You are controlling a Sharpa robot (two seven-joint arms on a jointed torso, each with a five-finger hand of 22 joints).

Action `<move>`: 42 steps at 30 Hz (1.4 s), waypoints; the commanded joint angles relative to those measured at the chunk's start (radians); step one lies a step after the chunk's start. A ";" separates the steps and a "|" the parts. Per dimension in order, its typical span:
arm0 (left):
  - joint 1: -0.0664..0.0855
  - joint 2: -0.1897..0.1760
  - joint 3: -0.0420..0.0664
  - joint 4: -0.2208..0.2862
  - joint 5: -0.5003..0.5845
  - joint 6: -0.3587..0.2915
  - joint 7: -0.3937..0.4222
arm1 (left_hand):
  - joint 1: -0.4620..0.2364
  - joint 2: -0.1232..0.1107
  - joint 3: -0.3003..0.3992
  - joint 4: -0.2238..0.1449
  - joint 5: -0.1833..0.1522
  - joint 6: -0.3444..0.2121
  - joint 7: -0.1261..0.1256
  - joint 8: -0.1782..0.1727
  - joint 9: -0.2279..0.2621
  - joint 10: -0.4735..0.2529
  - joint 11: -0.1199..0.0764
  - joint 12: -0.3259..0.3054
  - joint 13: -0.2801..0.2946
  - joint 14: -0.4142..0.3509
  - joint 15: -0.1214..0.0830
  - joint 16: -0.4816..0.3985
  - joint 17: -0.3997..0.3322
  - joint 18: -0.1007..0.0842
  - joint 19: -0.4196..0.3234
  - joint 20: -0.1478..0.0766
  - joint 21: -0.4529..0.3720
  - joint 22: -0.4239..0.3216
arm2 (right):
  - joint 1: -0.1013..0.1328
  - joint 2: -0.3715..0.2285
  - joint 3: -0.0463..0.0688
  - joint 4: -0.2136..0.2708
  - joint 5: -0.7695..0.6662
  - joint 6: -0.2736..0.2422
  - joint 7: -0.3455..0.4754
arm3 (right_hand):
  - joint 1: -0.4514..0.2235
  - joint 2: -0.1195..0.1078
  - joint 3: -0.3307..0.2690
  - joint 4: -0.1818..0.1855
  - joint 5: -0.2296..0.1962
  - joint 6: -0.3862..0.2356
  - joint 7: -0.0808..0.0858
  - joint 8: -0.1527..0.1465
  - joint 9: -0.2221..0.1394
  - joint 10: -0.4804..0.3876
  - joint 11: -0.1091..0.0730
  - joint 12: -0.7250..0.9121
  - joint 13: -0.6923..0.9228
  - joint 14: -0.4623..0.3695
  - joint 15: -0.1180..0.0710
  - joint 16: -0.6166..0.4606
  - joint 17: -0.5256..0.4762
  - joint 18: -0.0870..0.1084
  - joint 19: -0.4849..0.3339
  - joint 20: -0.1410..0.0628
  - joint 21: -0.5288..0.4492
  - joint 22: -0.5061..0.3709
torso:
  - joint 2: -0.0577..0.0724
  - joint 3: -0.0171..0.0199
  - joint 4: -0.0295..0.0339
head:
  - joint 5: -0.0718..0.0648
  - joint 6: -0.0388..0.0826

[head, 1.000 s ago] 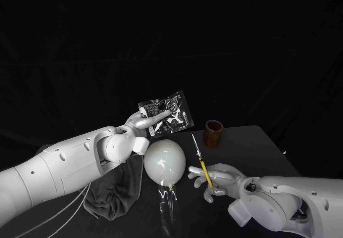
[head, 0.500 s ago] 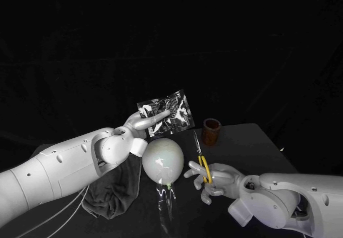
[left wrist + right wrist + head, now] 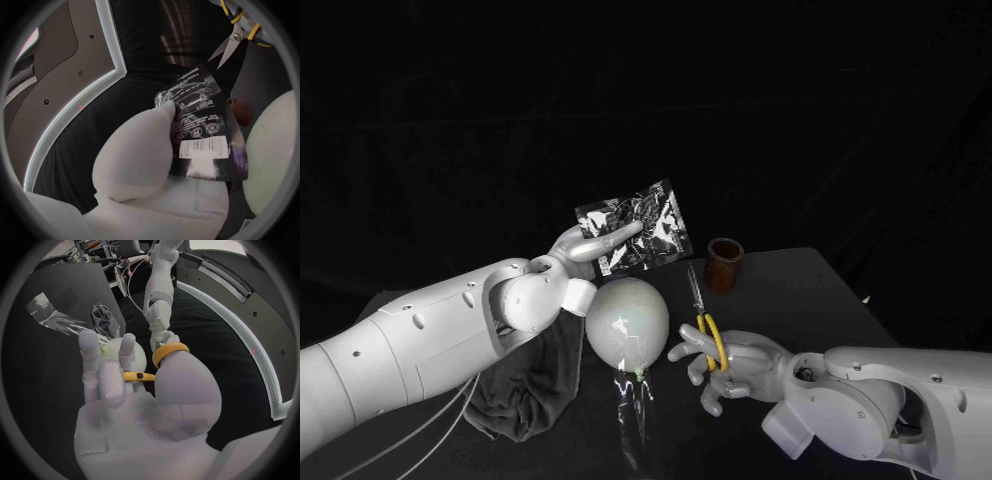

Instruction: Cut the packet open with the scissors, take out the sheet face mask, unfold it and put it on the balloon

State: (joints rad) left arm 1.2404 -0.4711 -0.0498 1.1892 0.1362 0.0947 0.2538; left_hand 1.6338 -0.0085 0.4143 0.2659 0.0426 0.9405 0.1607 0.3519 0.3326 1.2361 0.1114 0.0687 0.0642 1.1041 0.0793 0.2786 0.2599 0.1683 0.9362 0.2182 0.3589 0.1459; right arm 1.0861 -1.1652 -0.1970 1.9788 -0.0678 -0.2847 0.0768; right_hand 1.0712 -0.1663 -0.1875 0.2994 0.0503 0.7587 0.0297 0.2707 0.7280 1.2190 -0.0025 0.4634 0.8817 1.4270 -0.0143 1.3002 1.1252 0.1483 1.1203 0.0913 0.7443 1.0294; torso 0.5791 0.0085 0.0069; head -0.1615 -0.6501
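- The step in hand looks like the cutting. The left hand [image 3: 589, 242] holds the glossy black foil packet with white print [image 3: 639, 228] up in the air, above the balloon and well off the black table [image 3: 798, 285].
- The left hand pinches the packet's left edge between thumb and a finger. I cannot tell how the other fingers lie.
- The packet is flat, thin and crinkly, and it hangs tilted. It looks unopened, so the sheet mask is probably inside it.
- The right hand [image 3: 726, 365] grips the yellow-handled steel scissors [image 3: 702, 310] with its fingers curled through and around the loops. The slim blades point up towards the packet, their tips just below it and not touching.
- In the left wrist view the blades look slightly parted.
- Next move, as I judge it: raise the open blades onto an edge of the packet and close them. Thin foil may fold between the blades or slip, so the left pinch needs to stay firm.
- The pale, smooth egg-shaped balloon [image 3: 629, 322] stands between the two hands, over crumpled clear plastic wrapping [image 3: 635, 410].
- A brown cylindrical cup [image 3: 727, 265] stands behind the scissors on the table.
- A limp dark grey cloth [image 3: 531, 390] lies under the left arm.
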 commanded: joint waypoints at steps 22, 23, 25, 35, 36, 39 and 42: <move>0.001 0.008 0.001 0.004 -0.011 -0.031 -0.040 | -0.006 0.005 0.010 -0.001 0.007 0.006 0.001 0.004 0.034 0.007 -0.001 -0.006 -0.001 0.005 -0.001 -0.002 0.002 0.012 -0.005 0.002 0.007 0.002 | 0.021 -0.010 0.004 -0.002 -0.044 0.052 0.006 | 0.023 0.010 0.006 -0.002 0.000 -0.186 0.105 0.042 0.009 0.173 0.051 -0.015 0.007 -0.015 -0.003 -0.011 -0.008 0.022 -0.020 0.002 -0.026 -0.014 | 0.001 0.0000 0.0008 | 0.000 0.004; 0.001 0.008 0.001 0.004 -0.011 -0.030 -0.042 | -0.006 0.005 0.010 -0.001 0.007 0.006 0.001 0.004 0.034 0.007 -0.001 -0.006 -0.001 0.005 -0.001 -0.002 0.002 0.012 -0.005 0.002 0.007 0.002 | 0.022 -0.010 0.004 -0.005 -0.044 0.051 0.006 | 0.023 0.010 0.006 -0.002 0.000 -0.186 0.105 0.042 0.009 0.173 0.051 -0.015 0.007 -0.015 -0.003 -0.011 -0.008 0.022 -0.020 0.002 -0.026 -0.014 | 0.001 -0.0004 0.0008 | 0.000 0.004; 0.001 0.009 0.001 0.005 -0.013 -0.026 -0.045 | -0.006 0.005 0.011 -0.002 0.007 0.006 0.001 0.004 0.034 0.006 -0.001 -0.006 -0.001 0.005 -0.001 -0.002 0.002 0.012 -0.005 0.002 0.007 0.002 | 0.025 -0.007 0.004 -0.013 -0.045 0.049 0.006 | 0.025 0.015 0.008 -0.003 0.000 -0.187 0.105 0.047 0.010 0.172 0.051 -0.015 0.009 -0.015 -0.003 -0.010 -0.007 0.022 -0.020 0.002 -0.027 -0.014 | 0.001 -0.0007 0.0010 | 0.001 0.005; 0.001 0.010 0.002 0.004 -0.015 -0.020 -0.047 | -0.006 0.005 0.011 -0.002 0.007 0.006 0.001 0.004 0.034 0.006 -0.001 -0.006 -0.001 0.005 -0.001 -0.002 0.002 0.012 -0.005 0.002 0.007 0.002 | 0.027 0.001 0.004 -0.033 -0.052 0.049 0.001 | 0.029 0.022 0.010 -0.003 0.000 -0.188 0.105 0.054 0.011 0.172 0.051 -0.011 0.013 -0.016 -0.003 -0.011 -0.008 0.022 -0.020 0.002 -0.028 -0.015 | 0.000 -0.0007 0.0008 | 0.001 0.003; 0.001 0.010 0.002 0.004 -0.015 -0.021 -0.047 | -0.006 0.005 0.011 -0.002 0.007 0.006 0.001 0.004 0.034 0.006 -0.001 -0.006 -0.001 0.005 -0.001 -0.002 0.002 0.012 -0.005 0.002 0.007 0.002 | 0.027 0.001 0.004 -0.034 -0.053 0.049 0.000 | 0.029 0.022 0.010 -0.003 0.000 -0.188 0.105 0.054 0.011 0.172 0.051 -0.011 0.013 -0.016 -0.003 -0.011 -0.008 0.022 -0.020 0.002 -0.028 -0.015 | 0.000 -0.0011 0.0008 | 0.001 0.003; 0.001 0.011 0.002 0.003 -0.015 -0.023 -0.044 | -0.006 0.003 0.013 -0.004 0.007 0.006 0.002 0.004 0.035 0.006 -0.001 -0.006 -0.001 0.005 -0.001 -0.002 0.002 0.012 -0.005 0.002 0.008 0.002 | 0.027 0.002 0.004 -0.037 -0.056 0.049 -0.003 | 0.029 0.023 0.011 -0.003 0.000 -0.188 0.105 0.056 0.011 0.172 0.051 -0.013 0.012 -0.016 -0.003 -0.011 -0.008 0.022 -0.020 0.002 -0.028 -0.015 | 0.000 -0.0007 0.0008 | 0.001 0.003; 0.001 0.011 0.002 0.000 -0.015 -0.029 -0.039 | -0.006 0.003 0.013 -0.004 0.007 0.006 0.002 0.004 0.035 0.006 -0.001 -0.006 -0.001 0.005 -0.001 -0.002 0.002 0.012 -0.005 0.002 0.008 0.002 | 0.028 0.003 0.004 -0.040 -0.060 0.049 -0.006 | 0.029 0.023 0.011 -0.003 0.000 -0.188 0.105 0.056 0.011 0.172 0.051 -0.013 0.012 -0.016 -0.003 -0.011 -0.008 0.022 -0.020 0.002 -0.028 -0.015 | 0.000 -0.0009 0.0009 | 0.001 0.004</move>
State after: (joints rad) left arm 1.2401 -0.4633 -0.0498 1.1883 0.1239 0.0572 0.2052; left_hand 1.6293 -0.0136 0.4213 0.2646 0.0437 0.9427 0.1629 0.3527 0.3544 1.2383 0.1093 0.0686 0.0638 1.1022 0.0812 0.2785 0.2614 0.1607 0.9362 0.2182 0.3623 0.1474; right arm 1.1133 -1.1638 -0.1936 1.9388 -0.1106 -0.2566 0.0707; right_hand 1.1014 -0.1512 -0.1843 0.2964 0.0503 0.7522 0.0261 0.3210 0.7382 1.2189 -0.0026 0.4489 0.8942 1.4197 -0.0146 1.2916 1.1167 0.1541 1.1086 0.0934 0.7214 1.0152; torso 0.5793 0.0075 0.0080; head -0.1602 -0.6469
